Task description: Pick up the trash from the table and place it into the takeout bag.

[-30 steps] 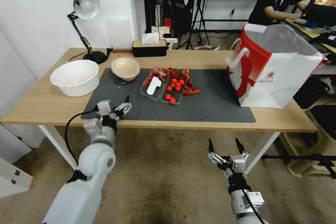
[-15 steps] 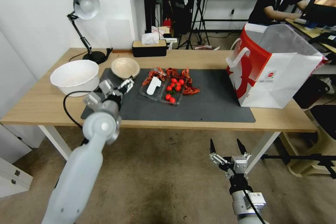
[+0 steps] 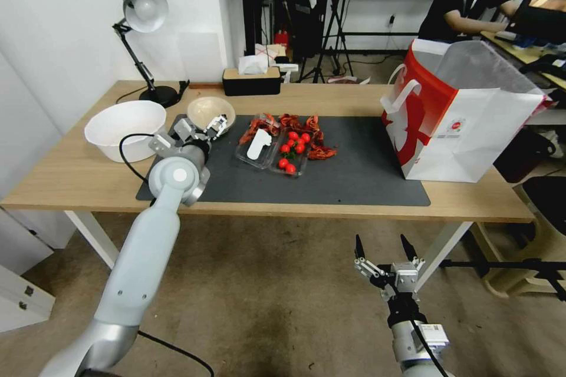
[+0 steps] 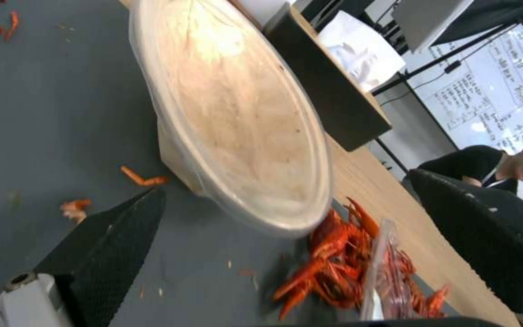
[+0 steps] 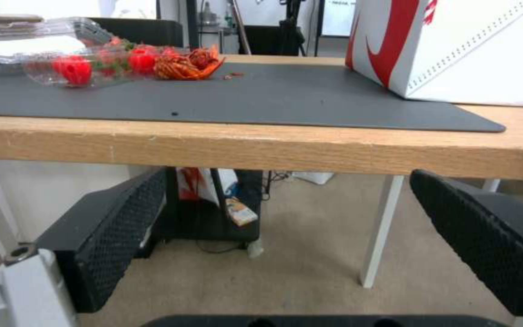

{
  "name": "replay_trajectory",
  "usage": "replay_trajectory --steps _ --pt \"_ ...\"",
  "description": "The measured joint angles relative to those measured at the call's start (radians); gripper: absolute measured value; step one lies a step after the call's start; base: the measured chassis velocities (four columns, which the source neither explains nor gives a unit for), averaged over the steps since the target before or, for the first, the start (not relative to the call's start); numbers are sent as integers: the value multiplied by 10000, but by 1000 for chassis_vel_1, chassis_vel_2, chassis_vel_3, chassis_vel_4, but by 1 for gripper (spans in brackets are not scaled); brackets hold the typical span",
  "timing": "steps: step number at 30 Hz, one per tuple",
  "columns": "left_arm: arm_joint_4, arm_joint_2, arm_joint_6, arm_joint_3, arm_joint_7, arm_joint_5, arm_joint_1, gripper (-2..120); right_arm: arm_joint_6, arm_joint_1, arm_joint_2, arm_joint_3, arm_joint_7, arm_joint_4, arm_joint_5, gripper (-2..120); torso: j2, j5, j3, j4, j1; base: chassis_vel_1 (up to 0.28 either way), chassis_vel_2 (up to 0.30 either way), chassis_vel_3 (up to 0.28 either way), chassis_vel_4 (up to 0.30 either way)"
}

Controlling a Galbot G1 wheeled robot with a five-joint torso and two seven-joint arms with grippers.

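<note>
The beige bowl (image 3: 210, 113) sits upright at the far left corner of the dark grey mat (image 3: 354, 171), on the table (image 3: 71, 179). It is shallow and round, pale cream inside with a faint brownish film over the bottom, and its thin rim flares outward; in the left wrist view the bowl (image 4: 237, 122) shows a lighter, slightly glossy lip and a narrower base. Small orange scraps (image 4: 143, 178) lie on the mat just beside its foot.

The left gripper (image 3: 216, 125) hangs at the bowl's near rim with its fingers spread wide, the bowl ahead of the black pads and nothing held between them. Whether a fingertip touches the rim cannot be told.

Near the bowl on the mat lie red crayfish shells (image 3: 295, 123) and two clear plastic trays (image 3: 274, 153), one with cherry tomatoes (image 3: 293, 150). A larger white bowl (image 3: 125, 128) stands on the bare wood just beside the mat's left edge.

The takeout bag (image 3: 466, 123), red and white with white loop handles, stands open at the mat's right end, well apart from the bowl.

The right gripper (image 3: 383, 250) waits below the table's front edge, fingers wide apart and empty.
</note>
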Motion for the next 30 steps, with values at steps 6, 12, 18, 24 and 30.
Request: replay_trajectory --steps 6,12,18,24,30 --pt "627 17 2 269 88 -94 -458 100 7 13 17 38 16 -107 6 100 0 1 -1 -1 0 0 0 0 0" --pt "949 -125 -30 398 8 70 -609 99 7 31 72 36 26 -138 6 100 1 0 -1 -1 0 0 0 0 0" --pt "1149 -139 -140 415 -127 239 -629 75 46 -52 135 65 25 -138 10 100 1 0 -1 -1 0 0 0 0 0" --pt "1209 -31 -135 421 -144 311 -625 57 76 -79 179 62 0 -174 10 100 1 -1 -1 0 0 0 0 0 0" --pt "1184 10 -185 407 -134 347 -565 35 103 -140 226 54 -14 -100 8 100 1 0 -1 0 0 0 0 0 0"
